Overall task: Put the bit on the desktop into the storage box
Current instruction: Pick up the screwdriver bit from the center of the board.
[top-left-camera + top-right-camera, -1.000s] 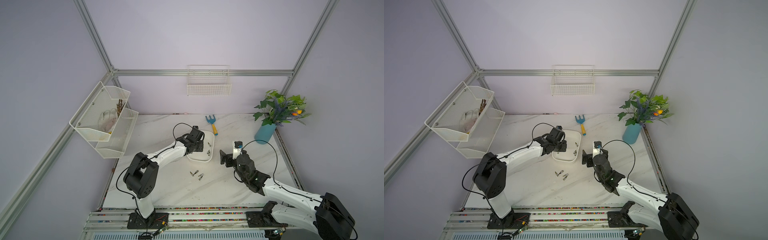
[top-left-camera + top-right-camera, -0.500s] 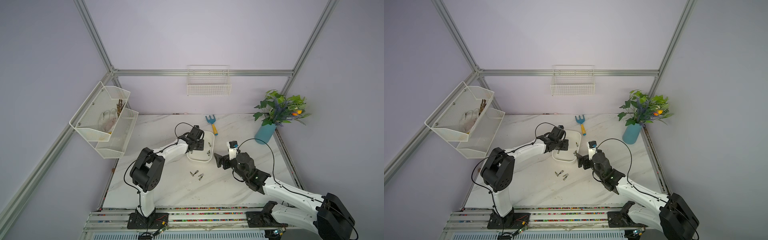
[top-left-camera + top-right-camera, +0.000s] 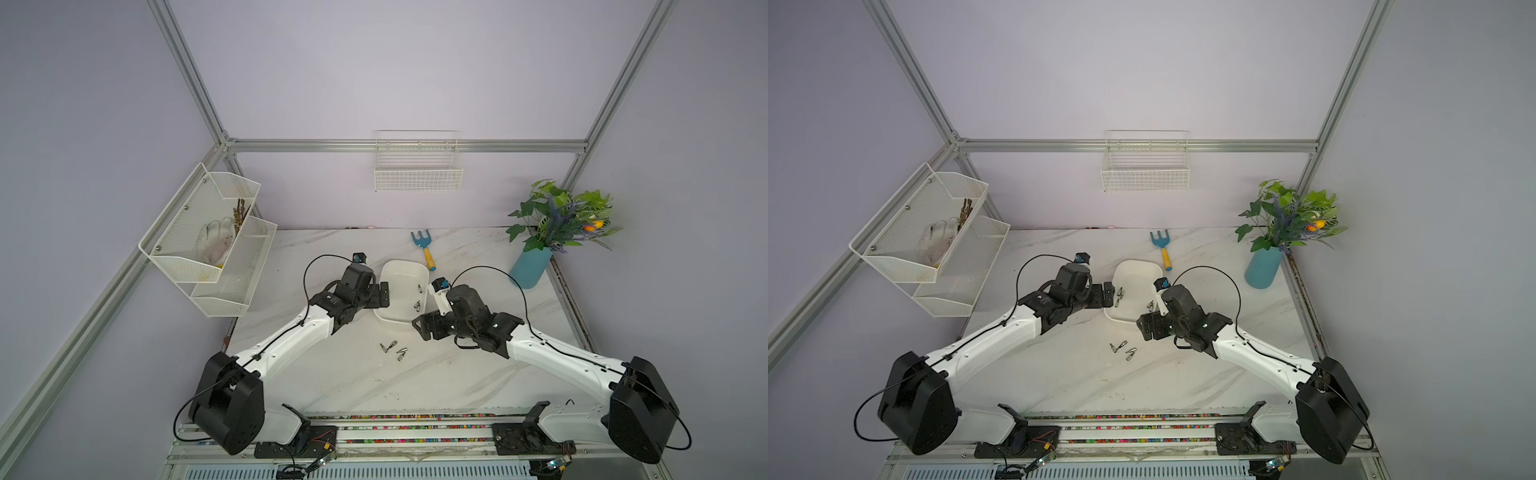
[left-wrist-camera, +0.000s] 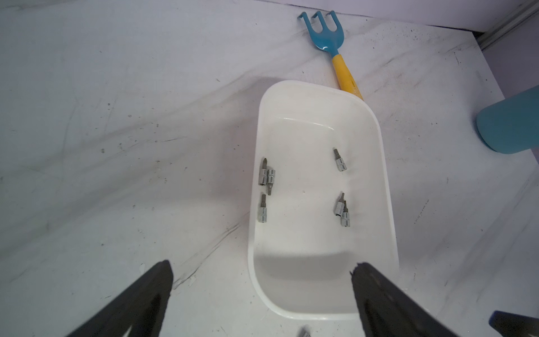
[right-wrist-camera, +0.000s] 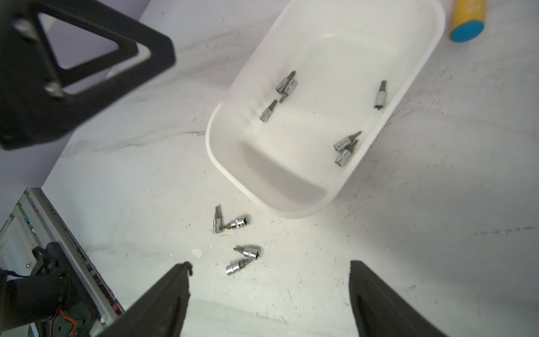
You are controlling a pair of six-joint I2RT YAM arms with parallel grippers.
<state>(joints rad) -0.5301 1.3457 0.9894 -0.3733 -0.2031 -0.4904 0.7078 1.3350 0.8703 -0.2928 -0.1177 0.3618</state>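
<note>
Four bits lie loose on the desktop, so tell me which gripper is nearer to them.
Right. The right gripper hangs open just beside the bits; the left gripper is farther off, at the rim of the box.

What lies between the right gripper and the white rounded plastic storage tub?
Four small silver metal bits lie loose on the white marble desktop between the right gripper and tub, clearest in the right wrist view.

A: Where are the top views looking from?
B: Both are looking down from high above the near edge, facing the far wall (image 3: 415, 62), taking in the whole desktop (image 3: 374, 386).
A: And the wrist cameras?
B: Each is hovering close, looking down; both are sharing the storage box (image 4: 306, 239).
</note>
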